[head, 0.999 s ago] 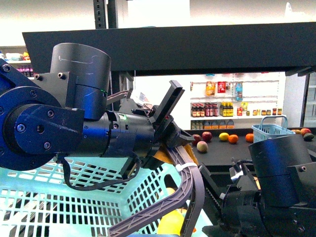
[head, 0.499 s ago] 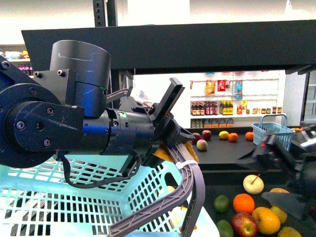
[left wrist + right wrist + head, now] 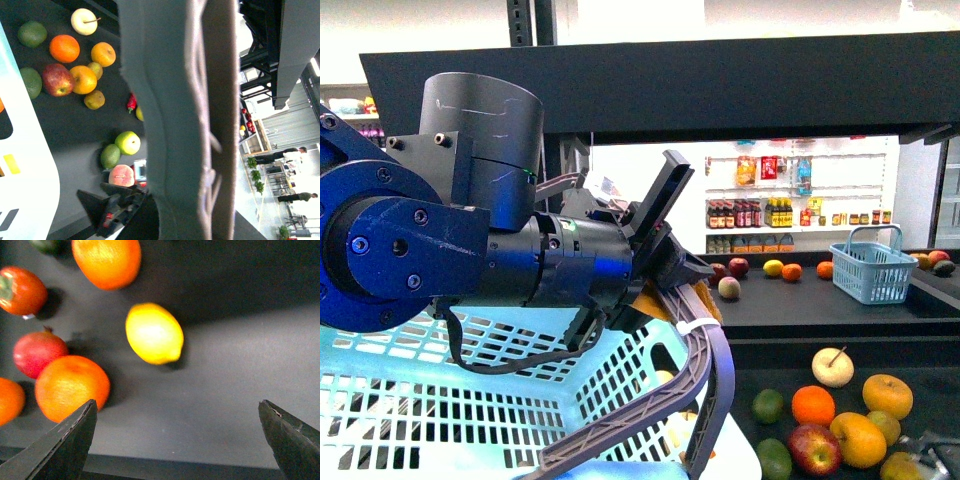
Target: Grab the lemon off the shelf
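The lemon (image 3: 154,333), bright yellow and oval, lies on the shelf's dark tray (image 3: 240,365) in the right wrist view. My right gripper (image 3: 177,407) hangs open above the bare tray. Its two dark fingertips (image 3: 75,435) are spread wide, a short way from the lemon and not touching it. In the front view my left gripper (image 3: 670,268) is shut on the grey basket handle (image 3: 708,350) of the turquoise basket (image 3: 470,400). That handle (image 3: 180,120) fills the middle of the left wrist view.
Oranges (image 3: 106,260) (image 3: 71,387), a dark red fruit (image 3: 39,352) and a red pepper (image 3: 20,290) lie close to the lemon. More fruit (image 3: 814,406) lies on the shelf's lower tray (image 3: 920,375). A small blue basket (image 3: 872,265) stands on the tray behind.
My right arm has dropped almost out of the front view at the lower right, uncovering the fruit on the lower tray. The left arm and the basket have barely moved.
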Controlling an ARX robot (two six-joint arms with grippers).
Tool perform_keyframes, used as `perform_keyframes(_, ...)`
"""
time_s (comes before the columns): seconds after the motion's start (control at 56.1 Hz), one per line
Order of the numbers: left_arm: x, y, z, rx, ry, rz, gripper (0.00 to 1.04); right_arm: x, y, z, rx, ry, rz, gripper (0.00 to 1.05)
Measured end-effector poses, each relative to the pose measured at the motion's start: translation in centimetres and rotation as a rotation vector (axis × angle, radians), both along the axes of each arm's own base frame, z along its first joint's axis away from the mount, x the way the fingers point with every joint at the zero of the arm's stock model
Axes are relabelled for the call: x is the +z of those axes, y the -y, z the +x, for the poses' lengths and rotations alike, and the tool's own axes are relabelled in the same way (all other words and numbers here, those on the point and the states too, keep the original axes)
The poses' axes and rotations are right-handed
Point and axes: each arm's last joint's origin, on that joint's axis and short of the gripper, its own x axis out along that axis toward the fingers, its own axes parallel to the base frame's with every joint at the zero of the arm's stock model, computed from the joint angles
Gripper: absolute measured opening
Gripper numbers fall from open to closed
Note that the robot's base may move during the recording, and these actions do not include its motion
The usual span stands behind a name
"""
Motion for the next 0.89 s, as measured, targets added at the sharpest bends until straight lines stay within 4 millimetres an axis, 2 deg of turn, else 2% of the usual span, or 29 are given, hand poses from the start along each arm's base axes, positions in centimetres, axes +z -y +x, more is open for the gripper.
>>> perform_keyframes(0.107, 0.0, 0.0, 0.0, -0.003, 0.0, 0.0, 0.07, -1.9, -1.5, 1.4, 0.026, -0.04, -0.001, 0.97)
perform_keyframes(0.392, 0.0, 0.0, 0.0, -0.003, -0.001, -0.001, 0.07, -3.7, -5.0, 5.4, 0.034, -0.062, -0.032, 0.97)
perform_keyframes(0.696, 0.0, 0.0, 0.0, -0.002, 0.0, -0.001, 0.07, -6.7, -5.9, 7.0, 0.002, -0.086, -0.115, 0.97)
perform_keyframes(0.892, 0.0, 0.0, 0.0, -0.004, -0.001, -0.001, 0.07, -7.6, -6.5, 8.0, 0.037, -0.07, -0.159, 0.97)
